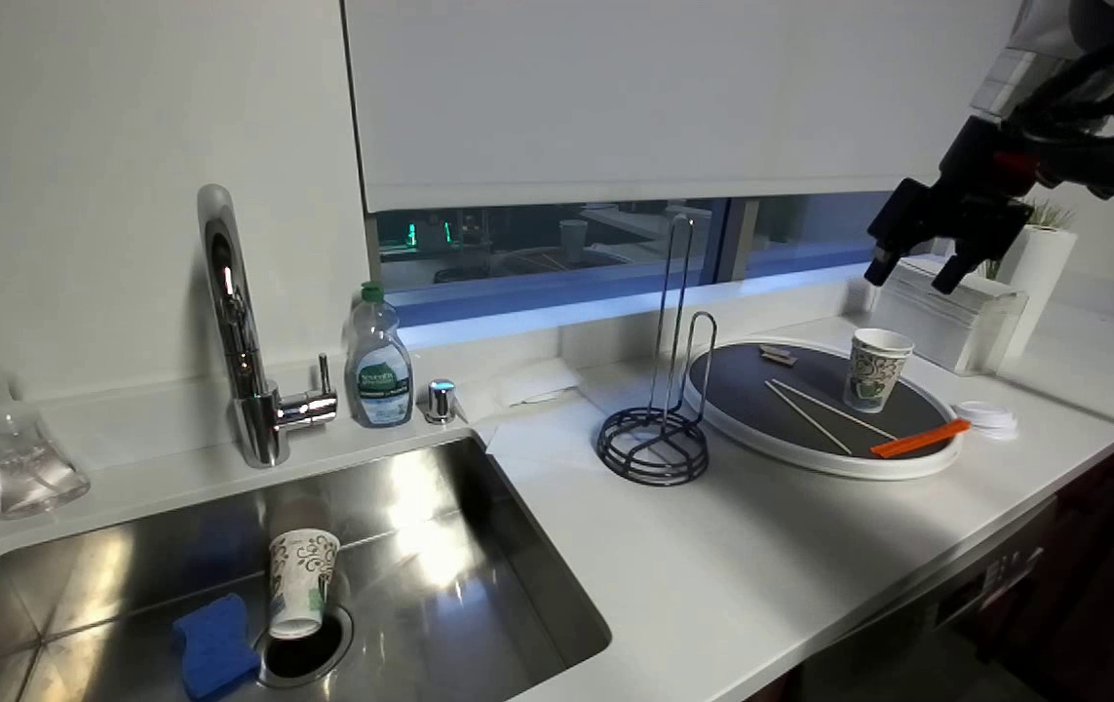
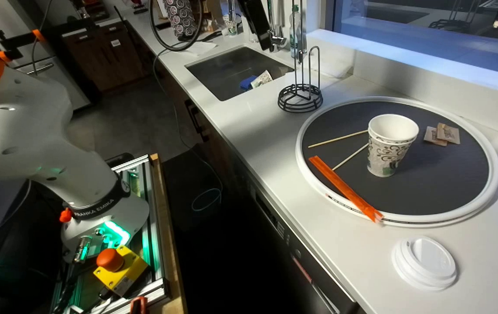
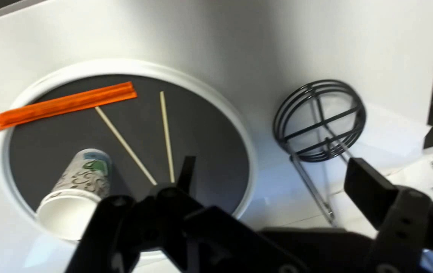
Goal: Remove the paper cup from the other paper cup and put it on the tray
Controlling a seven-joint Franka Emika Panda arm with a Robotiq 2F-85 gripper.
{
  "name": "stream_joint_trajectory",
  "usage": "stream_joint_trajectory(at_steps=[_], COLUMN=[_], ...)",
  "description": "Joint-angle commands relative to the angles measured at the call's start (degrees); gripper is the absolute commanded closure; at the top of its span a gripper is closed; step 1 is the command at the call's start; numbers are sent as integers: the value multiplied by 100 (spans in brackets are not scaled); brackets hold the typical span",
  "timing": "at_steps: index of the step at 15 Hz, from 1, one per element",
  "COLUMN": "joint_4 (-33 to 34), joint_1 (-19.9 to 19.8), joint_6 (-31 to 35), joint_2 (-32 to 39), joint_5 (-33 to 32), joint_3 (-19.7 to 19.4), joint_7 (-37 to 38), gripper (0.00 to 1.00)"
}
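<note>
Two nested white paper cups with a brown scroll pattern [image 2: 389,148] stand upright on the large round grey tray with a pale rim [image 2: 445,183]. A double rim shows at their top. The nested cups also show in an exterior view [image 1: 876,375] and at lower left in the wrist view [image 3: 87,174]. The tray also shows in an exterior view [image 1: 742,390] and in the wrist view [image 3: 212,140]. My gripper [image 1: 912,278] is open and empty, above the cups and apart from them. In the wrist view its fingers [image 3: 273,167] are wide apart.
An orange-red strip [image 2: 344,188], two thin sticks [image 2: 338,138] and small packets [image 2: 442,133] lie on the tray. A tall black wire stand [image 1: 654,447] is beside it. White lids [image 2: 424,263] lie nearby. The sink holds another cup [image 1: 303,583] and a blue sponge [image 1: 215,645].
</note>
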Motion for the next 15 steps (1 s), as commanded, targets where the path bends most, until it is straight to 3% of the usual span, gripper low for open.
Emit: stream_joint_trajectory(at_steps=[1, 2, 3, 7, 10, 15], joint_4=[379, 470, 236, 442, 628, 1000], joint_1=[-493, -633, -378, -565, -824, -1122], joint_6=[346, 378, 269, 335, 578, 1084], joint_2=[613, 751, 394, 729, 1160, 1995], joint_5=[-481, -584, -368, -470, -770, -1150], joint_3=[-203, -255, -262, -382, -288, -452], joint_7=[446, 634, 289, 417, 1293, 2572], gripper=[0, 0, 0, 0, 0, 0])
